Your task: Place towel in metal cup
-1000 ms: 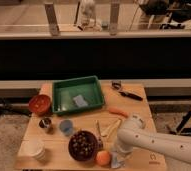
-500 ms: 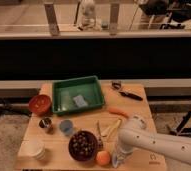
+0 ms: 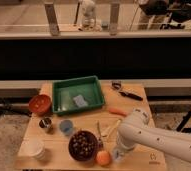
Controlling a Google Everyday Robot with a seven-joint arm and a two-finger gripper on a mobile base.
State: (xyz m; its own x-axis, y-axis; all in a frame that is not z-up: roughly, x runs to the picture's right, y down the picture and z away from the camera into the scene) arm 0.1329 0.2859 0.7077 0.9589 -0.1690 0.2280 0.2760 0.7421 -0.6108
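Your towel (image 3: 79, 100) lies in the green tray (image 3: 64, 93), untouched; the metal cup (image 3: 46, 123) stands near-left of it. The pincer (image 3: 118, 155) sits low at the desk's (image 3: 139, 107) near edge. You'll need to reach far-left first.

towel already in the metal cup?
No: the towel lies in the green tray; the metal cup stands apart, and the gripper is at the table's front edge.

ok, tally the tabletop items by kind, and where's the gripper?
Bowls: 2, red bowl, dark bowl of round brown pieces
Cups: 3, small metal cup, blue cup, white cup
Trays: 1, green plastic tray
Towels: 1, grey towel
Total of these: 7
Gripper is at the table's front edge.
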